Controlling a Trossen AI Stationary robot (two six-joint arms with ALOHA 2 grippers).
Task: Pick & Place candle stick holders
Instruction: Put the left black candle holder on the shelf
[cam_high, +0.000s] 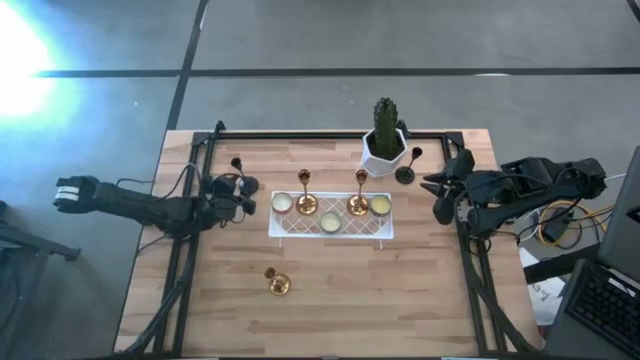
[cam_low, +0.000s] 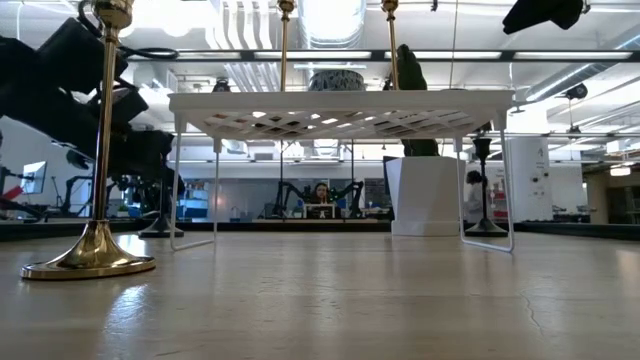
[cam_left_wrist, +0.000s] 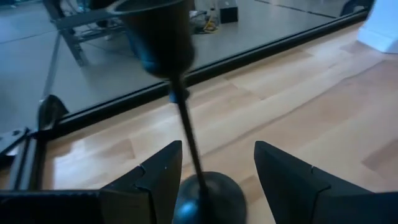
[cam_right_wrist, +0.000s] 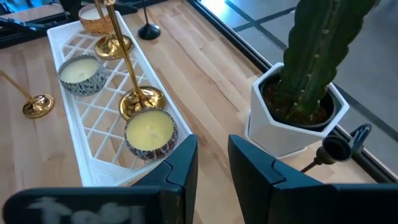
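A black candle stick holder (cam_left_wrist: 186, 124) stands on its round base (cam_left_wrist: 211, 193) at the table's far left, and also shows in the high view (cam_high: 237, 165). My left gripper (cam_left_wrist: 214, 152) is open, level with the table, with one finger on each side of the holder's thin stem well above the base. It also shows in the high view (cam_high: 243, 190). Two gold holders (cam_high: 306, 205) (cam_high: 358, 204) stand on a white rack (cam_high: 330, 235). A third gold holder (cam_high: 277, 284) stands on the table near the front. A second black holder (cam_high: 405, 172) stands beside the cactus pot. My right gripper (cam_high: 440, 195) is open and empty at the right.
The white grid rack on thin legs (cam_low: 340, 105) also carries three round candles (cam_high: 283, 203) (cam_high: 330, 221) (cam_high: 381, 206). A white pot with a cactus (cam_high: 384, 145) stands behind the rack. A black frame (cam_high: 330, 134) runs along the table's edges.
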